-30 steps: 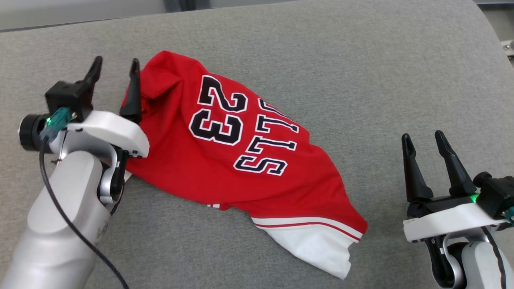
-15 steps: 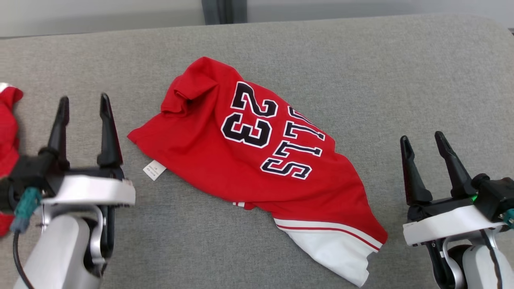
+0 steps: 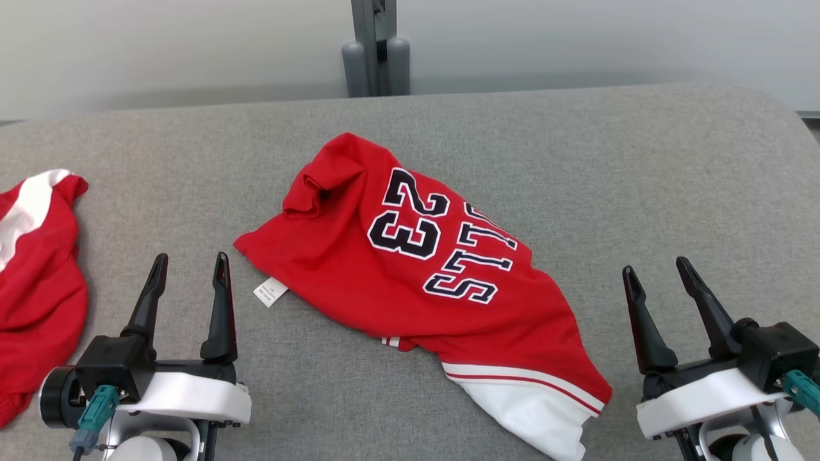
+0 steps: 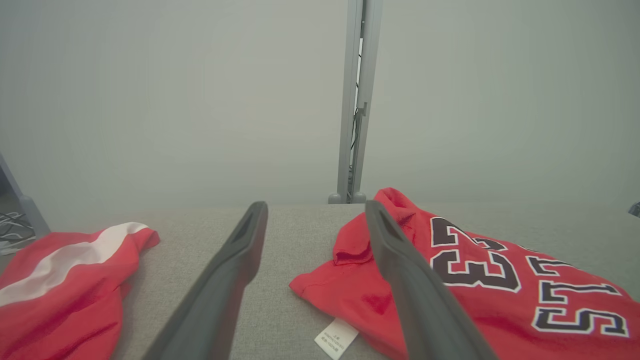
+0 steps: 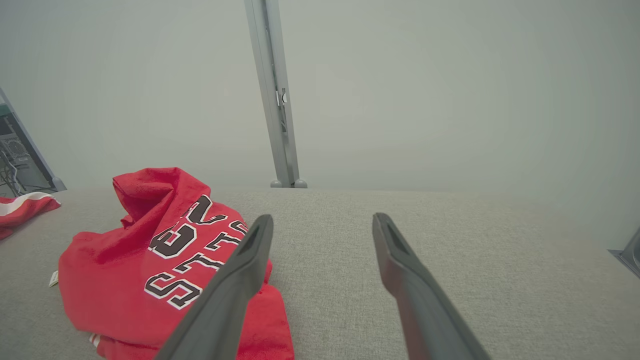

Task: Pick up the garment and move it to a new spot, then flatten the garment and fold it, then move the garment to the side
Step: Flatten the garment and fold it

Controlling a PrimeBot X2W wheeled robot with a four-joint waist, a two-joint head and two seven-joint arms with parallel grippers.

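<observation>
Grey table [image 3: 640,160] bears the crumpled garment [image 3: 333,256]; second red shirt [image 3: 38,288] well left.

Open cushion [image 3: 672,166] right of garment [image 3: 333,256], red shirt [image 3: 38,288] blocking left edge

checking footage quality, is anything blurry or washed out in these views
Head view: sharp, evenly lit, soft shadows; numbered jersey print crisp. Left wrist view: hazy grey wall, left gripper blurred up close. Right wrist view: same haze, right gripper soft.
</observation>
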